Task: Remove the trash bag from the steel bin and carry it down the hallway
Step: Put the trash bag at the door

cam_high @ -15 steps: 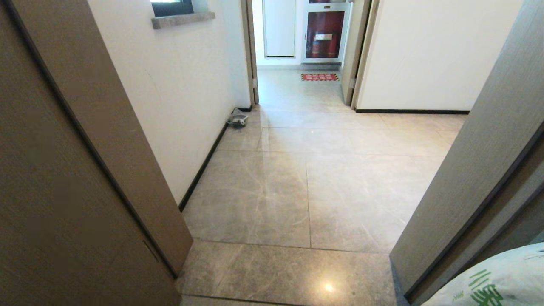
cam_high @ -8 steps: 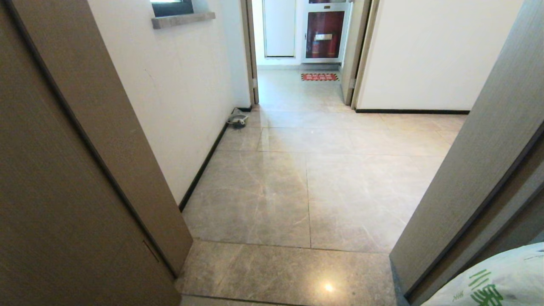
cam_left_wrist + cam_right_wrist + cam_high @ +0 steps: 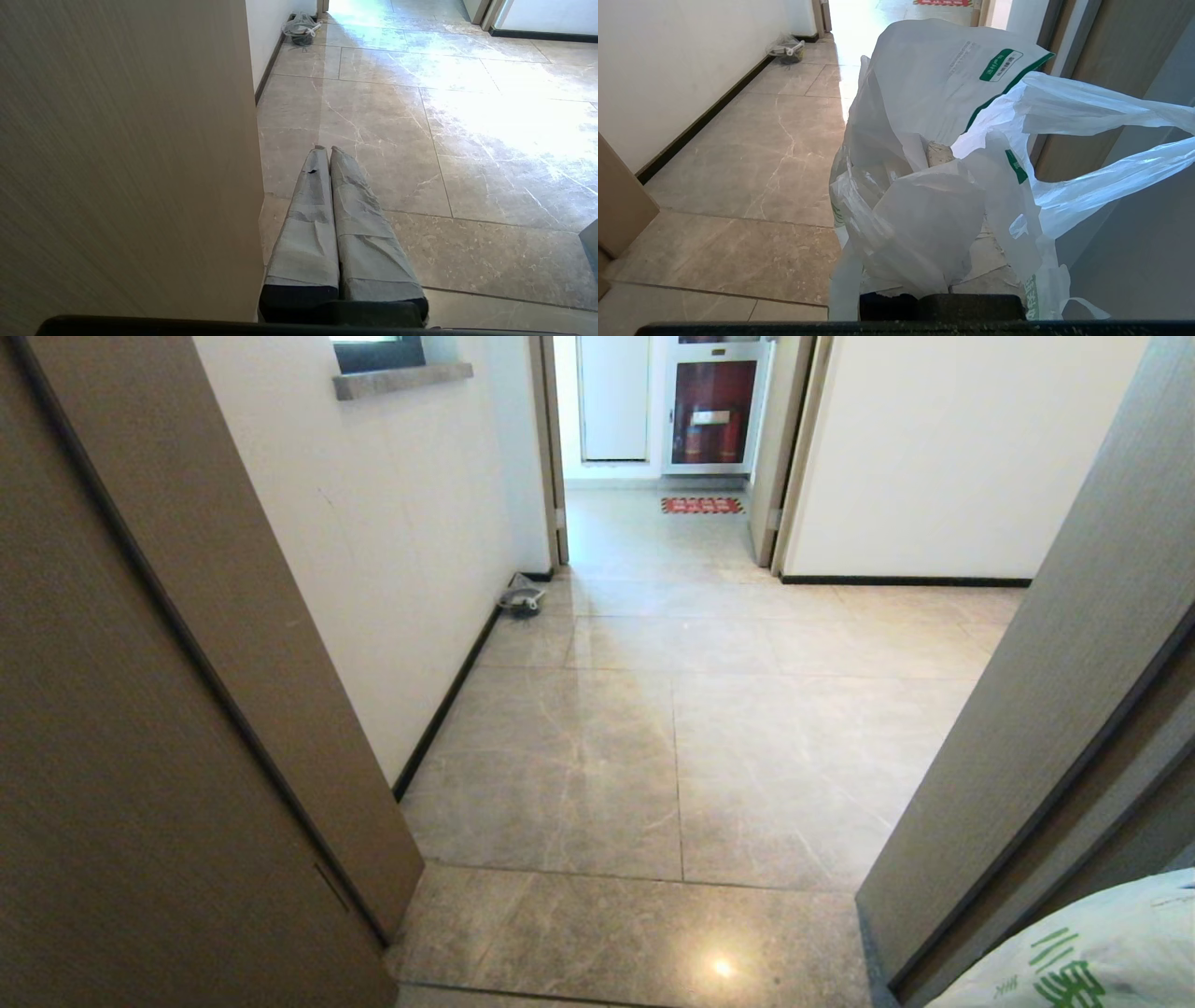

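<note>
Head view matches the frame a second ago: nothing has shifted, bag corner and floor glare in the same places.

The trash bag (image 3: 934, 186) fills the right wrist view, white crinkled plastic with green print, loop handles trailing toward the door frame on that side. It hangs at the right claw (image 3: 941, 298), whose fingers are buried under the plastic; claw closed, gripping the bag. In the head view only one corner of the bag (image 3: 1083, 952) shows, cut off at the lower right edge. The bag's contents are hard to make out.

Left claw (image 3: 324, 149): both padded fingers pressed together, empty, held above the floor just beside a brown door panel (image 3: 126, 158).

The hallway (image 3: 672, 737) runs ahead, glossy marbled tile. A small greyish bag (image 3: 523, 597) lies against the left baseboard. At the far end, a red mat (image 3: 702, 505) and a red fire cabinet (image 3: 714, 411). Door panels flank the view on both sides.
</note>
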`<state>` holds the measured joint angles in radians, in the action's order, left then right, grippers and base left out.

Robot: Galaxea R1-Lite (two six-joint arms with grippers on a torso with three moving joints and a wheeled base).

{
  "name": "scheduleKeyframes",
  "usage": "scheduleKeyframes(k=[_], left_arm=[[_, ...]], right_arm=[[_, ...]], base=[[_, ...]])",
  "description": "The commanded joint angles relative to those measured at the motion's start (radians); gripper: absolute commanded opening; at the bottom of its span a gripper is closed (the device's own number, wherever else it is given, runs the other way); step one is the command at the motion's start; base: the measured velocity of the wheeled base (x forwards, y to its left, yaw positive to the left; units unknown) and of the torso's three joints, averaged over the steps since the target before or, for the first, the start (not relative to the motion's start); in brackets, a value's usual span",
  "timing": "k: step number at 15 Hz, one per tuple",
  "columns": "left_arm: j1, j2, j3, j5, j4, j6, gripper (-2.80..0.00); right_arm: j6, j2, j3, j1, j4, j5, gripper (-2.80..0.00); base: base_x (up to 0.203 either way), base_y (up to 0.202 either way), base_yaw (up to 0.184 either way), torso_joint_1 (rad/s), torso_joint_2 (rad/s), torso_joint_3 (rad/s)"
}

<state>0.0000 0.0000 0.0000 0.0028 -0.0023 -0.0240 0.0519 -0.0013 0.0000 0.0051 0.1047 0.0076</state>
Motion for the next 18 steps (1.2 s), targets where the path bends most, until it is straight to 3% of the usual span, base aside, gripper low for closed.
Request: scheduleKeyframes(k=[1,18], left_arm=[[0.0,0.0,0.0,0.0,-0.001,-0.001,-2.8],[0.0,0.0,0.0,0.0,-0.001,-0.001,-2.8]], right_arm=[[0.0,0.001,0.04,-0.001,0.001,0.0,-2.8],[0.0,0.001,0.04,-0.001,0.001,0.0,-2.8]], base=[[0.0,0.0,0.0,0.0,0.0,0.0],[0.0,0.0,0.0,0.0,0.0,0.0]])
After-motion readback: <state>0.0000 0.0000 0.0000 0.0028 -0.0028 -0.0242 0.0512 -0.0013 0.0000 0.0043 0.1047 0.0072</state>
